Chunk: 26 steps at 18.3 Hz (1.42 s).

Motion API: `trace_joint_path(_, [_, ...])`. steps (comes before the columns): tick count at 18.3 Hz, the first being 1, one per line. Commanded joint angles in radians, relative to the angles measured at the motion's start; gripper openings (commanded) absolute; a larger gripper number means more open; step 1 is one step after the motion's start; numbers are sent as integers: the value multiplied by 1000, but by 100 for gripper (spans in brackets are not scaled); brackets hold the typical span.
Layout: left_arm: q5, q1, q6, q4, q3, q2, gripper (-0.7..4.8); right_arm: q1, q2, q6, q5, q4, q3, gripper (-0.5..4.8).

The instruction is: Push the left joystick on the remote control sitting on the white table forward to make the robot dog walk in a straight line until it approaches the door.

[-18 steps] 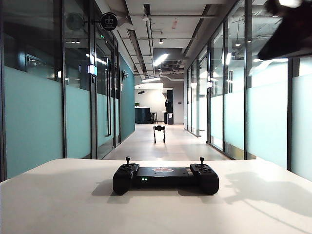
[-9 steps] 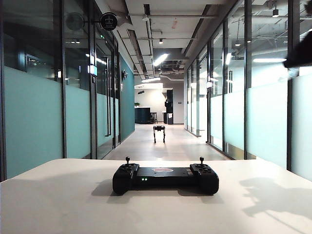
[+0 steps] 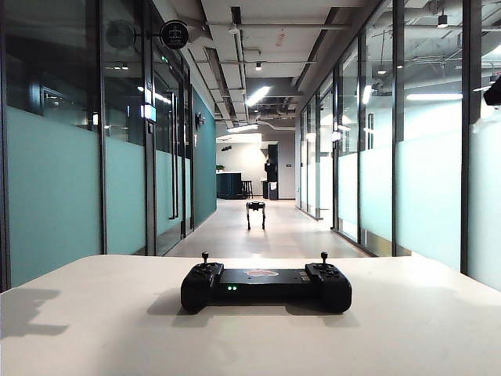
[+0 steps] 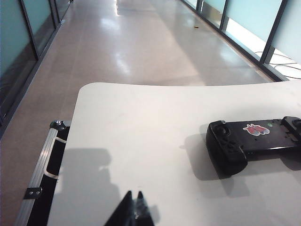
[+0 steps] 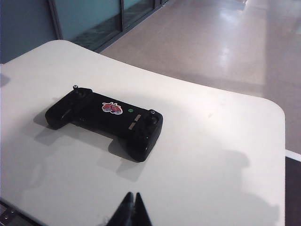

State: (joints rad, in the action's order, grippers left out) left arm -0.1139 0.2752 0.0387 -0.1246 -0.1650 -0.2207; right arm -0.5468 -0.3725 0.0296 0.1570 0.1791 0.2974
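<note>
The black remote control [image 3: 266, 287] lies in the middle of the white table [image 3: 86, 337], with green lights on its front. Its left joystick [image 3: 205, 256] stands upright with nothing touching it, seen also as the left joystick [image 5: 75, 87] in the right wrist view. Far down the corridor stands the robot dog [image 3: 256, 212]. My left gripper [image 4: 134, 194] is shut and empty over the table, well to the left of the remote control [image 4: 249, 143]. My right gripper [image 5: 132, 194] is shut and empty, on the near side of the remote control [image 5: 106, 117]. Which door is meant I cannot tell.
Glass partitions [image 3: 55, 188] line both sides of the corridor. A dark part of the right arm [image 3: 494, 92] shows at the exterior view's right edge. A metal-edged black case [image 4: 44, 165] stands beside the table's left edge. The table's rounded corner [image 5: 275, 108] lies right of the controller.
The right arm has drawn off from the upper right of the exterior view to its edge, and its shadow has left that view. A new shadow lies at the table's left. Controller and dog kept still.
</note>
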Motion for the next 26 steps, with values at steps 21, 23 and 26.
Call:
trace_joint_path(21, [5,0,2,6,-3,-2,-4,388,373,4,-119,-178,-281,-2])
trace_joint_path(23, [5,0,2,6,-3,-2,-4,427,373,4,-159,-189,-296,-2])
trace_joint_path(26, [5,0,2,6,-3,-2,-5,456,373,4,-152,-183,-299,-2])
